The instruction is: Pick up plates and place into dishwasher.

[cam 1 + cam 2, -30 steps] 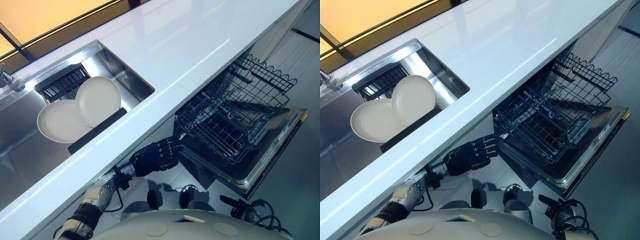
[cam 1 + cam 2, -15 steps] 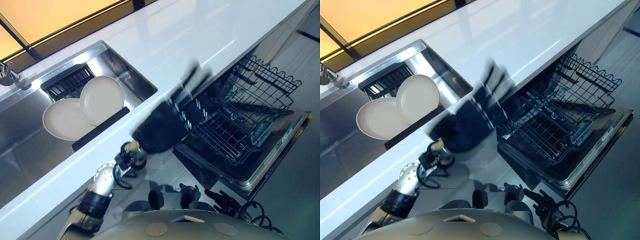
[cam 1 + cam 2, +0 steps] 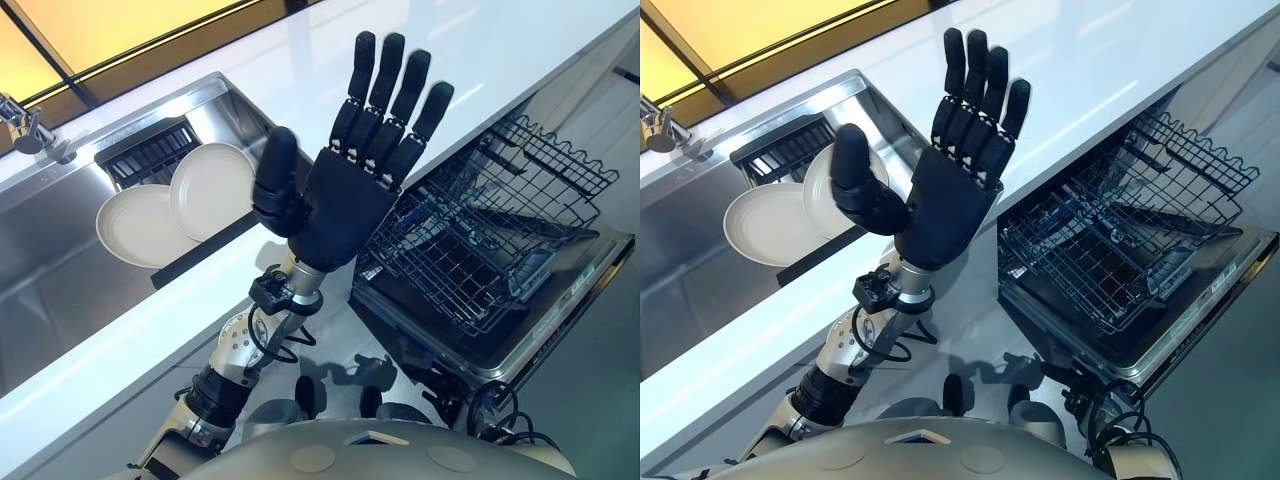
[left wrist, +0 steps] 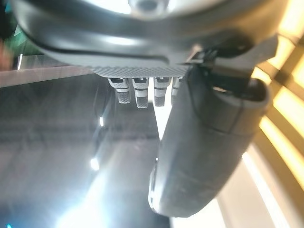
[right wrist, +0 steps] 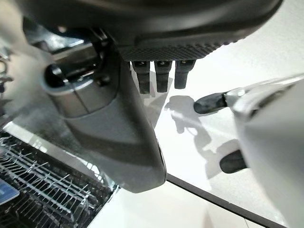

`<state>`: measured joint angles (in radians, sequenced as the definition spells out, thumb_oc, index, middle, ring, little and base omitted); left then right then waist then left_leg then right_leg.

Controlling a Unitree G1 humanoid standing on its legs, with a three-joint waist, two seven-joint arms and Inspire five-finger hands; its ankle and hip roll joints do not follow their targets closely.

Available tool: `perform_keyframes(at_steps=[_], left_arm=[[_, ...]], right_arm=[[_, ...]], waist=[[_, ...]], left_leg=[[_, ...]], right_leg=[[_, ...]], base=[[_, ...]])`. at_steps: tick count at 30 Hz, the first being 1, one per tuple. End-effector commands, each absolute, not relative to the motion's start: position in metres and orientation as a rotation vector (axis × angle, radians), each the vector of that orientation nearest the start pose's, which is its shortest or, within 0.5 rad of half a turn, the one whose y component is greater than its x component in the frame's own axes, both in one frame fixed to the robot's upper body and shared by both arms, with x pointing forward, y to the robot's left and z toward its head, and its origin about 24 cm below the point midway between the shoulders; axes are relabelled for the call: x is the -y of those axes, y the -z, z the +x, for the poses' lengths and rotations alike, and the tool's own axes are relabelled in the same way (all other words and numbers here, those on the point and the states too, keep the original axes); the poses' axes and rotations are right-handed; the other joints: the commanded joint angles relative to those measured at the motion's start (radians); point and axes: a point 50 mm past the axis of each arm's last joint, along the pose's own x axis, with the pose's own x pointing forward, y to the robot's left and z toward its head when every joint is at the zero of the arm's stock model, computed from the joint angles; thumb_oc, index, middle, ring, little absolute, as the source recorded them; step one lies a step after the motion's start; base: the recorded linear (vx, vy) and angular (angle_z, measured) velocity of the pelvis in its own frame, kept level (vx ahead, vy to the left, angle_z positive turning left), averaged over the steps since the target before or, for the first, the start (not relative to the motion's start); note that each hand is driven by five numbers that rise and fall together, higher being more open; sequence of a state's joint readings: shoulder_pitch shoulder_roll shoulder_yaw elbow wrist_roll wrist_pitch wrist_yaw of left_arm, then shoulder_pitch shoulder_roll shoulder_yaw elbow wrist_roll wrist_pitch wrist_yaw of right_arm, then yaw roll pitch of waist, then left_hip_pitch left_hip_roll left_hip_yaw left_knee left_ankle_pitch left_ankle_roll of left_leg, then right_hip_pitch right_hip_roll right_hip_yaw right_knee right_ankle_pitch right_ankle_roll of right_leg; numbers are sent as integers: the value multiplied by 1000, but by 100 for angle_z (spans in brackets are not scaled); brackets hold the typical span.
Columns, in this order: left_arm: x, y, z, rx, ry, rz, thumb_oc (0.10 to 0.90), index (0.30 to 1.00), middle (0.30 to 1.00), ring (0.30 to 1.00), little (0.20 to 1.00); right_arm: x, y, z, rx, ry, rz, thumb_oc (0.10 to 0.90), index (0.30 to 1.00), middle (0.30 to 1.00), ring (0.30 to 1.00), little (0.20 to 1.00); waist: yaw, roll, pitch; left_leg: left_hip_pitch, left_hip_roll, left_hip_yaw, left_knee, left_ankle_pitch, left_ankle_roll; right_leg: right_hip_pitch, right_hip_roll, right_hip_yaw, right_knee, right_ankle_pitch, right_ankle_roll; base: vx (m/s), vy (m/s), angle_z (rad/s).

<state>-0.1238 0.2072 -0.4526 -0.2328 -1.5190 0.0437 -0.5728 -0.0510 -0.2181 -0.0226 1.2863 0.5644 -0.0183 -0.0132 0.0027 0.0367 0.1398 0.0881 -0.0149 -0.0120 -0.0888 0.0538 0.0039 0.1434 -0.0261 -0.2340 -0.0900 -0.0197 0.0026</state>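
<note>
One left hand (image 3: 345, 205) is raised near the camera, fingers straight and spread, holding nothing. To the right, the dishwasher rack (image 3: 480, 235) stands pulled out below the white table (image 3: 450, 60). Farther left, two plates (image 3: 175, 205) lean together in the sink (image 3: 60, 270).

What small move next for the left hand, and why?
Probably swing the left hand over toward the plates in the sink. It is raised, open and empty above the counter, both plates lean in the sink, and the dishwasher rack is pulled out, with no plates seen in it.
</note>
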Motion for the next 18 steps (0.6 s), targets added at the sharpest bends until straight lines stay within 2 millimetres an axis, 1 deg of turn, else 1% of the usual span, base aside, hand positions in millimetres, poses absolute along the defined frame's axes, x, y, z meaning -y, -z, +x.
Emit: perform_keyframes(at_steps=[1, 2, 4, 5, 6, 7, 9, 11, 12, 13, 14, 17, 18], left_arm=[[-120, -188, 232, 794, 781, -775, 800, 900, 900, 900, 900], [-123, -189, 232, 801, 769, -760, 800, 900, 900, 900, 900], [-157, -197, 234, 884, 551, -533, 800, 900, 900, 900, 900], [-167, -201, 234, 898, 504, -465, 800, 900, 900, 900, 900], [-179, -206, 236, 895, 410, -375, 800, 900, 900, 900, 900], [-191, -209, 240, 886, 322, -323, 800, 900, 900, 900, 900], [-201, -212, 246, 866, 224, -217, 800, 900, 900, 900, 900], [-216, -220, 256, 832, 80, -33, 800, 900, 900, 900, 900], [-222, -223, 261, 805, 48, 8, 800, 900, 900, 900, 900], [-228, -225, 264, 793, 2, 101, 800, 900, 900, 900, 900], [-229, -226, 266, 788, -10, 118, 800, 900, 900, 900, 900], [-254, -232, 278, 706, -82, 217, 800, 900, 900, 900, 900], [-265, -234, 282, 662, -78, 162, 800, 900, 900, 900, 900]], right_arm=[[265, 155, 88, -1113, 563, 234, 800, 900, 900, 900, 900], [266, 155, 87, -1113, 565, 234, 800, 900, 900, 900, 900], [269, 155, 76, -1122, 583, 225, 800, 900, 900, 900, 900], [271, 156, 72, -1125, 592, 225, 800, 900, 900, 900, 900], [271, 156, 68, -1133, 599, 221, 800, 900, 900, 900, 900], [272, 156, 65, -1140, 604, 219, 800, 900, 900, 900, 900], [274, 156, 63, -1148, 607, 215, 800, 900, 900, 900, 900], [275, 156, 61, -1160, 596, 202, 800, 900, 900, 900, 900], [275, 156, 61, -1163, 590, 197, 800, 900, 900, 900, 900], [276, 156, 61, -1167, 581, 190, 800, 900, 900, 900, 900], [275, 156, 61, -1168, 578, 189, 800, 900, 900, 900, 900], [278, 155, 63, -1178, 548, 165, 800, 900, 900, 900, 900], [279, 155, 63, -1182, 537, 156, 800, 900, 900, 900, 900]], waist=[[52, 27, -14], [52, 27, -16], [66, 29, -22], [72, 30, -26], [75, 31, -34], [76, 33, -42], [74, 38, -51], [64, 47, -64], [59, 51, -68], [53, 55, -72], [52, 55, -72], [35, 66, -81], [30, 69, -83]], left_leg=[[-40, 33, 45, 33, -89, -40], [-46, 32, 43, 35, -86, -41], [-56, 27, 30, 43, -83, -44], [-60, 24, 25, 44, -82, -44], [-64, 19, 15, 46, -81, -44], [-62, 14, 9, 45, -82, -43], [-57, 8, 5, 43, -86, -41], [-44, -2, 3, 37, -91, -33], [-37, -6, 5, 32, -92, -29], [-31, -9, 9, 29, -94, -25], [-29, -10, 11, 28, -94, -24], [-13, -20, 30, 23, -101, -11], [-6, -24, 36, 21, -104, -5]], right_leg=[[-67, 32, -3, 114, -114, 3], [-70, 31, -5, 113, -112, 3], [-68, 27, -15, 114, -119, 1], [-68, 26, -19, 115, -121, 0], [-71, 23, -23, 119, -126, 0], [-72, 20, -26, 122, -130, 0], [-73, 15, -29, 126, -134, 1], [-76, 5, -24, 132, -137, 8], [-77, 0, -21, 134, -137, 12], [-77, -4, -16, 135, -136, 16], [-77, -5, -14, 136, -137, 17], [-79, -13, 4, 141, -134, 28], [-78, -15, 10, 143, -134, 33]], base=[[-33, -4, 8], [-16, 3, 5], [15, 14, 10], [39, 33, 14], [57, 64, 9], [81, 90, 9], [97, 113, 5], [129, 176, 2], [132, 196, 0], [93, 142, 0], [94, 147, -4], [111, 170, -9], [114, 175, -18]])
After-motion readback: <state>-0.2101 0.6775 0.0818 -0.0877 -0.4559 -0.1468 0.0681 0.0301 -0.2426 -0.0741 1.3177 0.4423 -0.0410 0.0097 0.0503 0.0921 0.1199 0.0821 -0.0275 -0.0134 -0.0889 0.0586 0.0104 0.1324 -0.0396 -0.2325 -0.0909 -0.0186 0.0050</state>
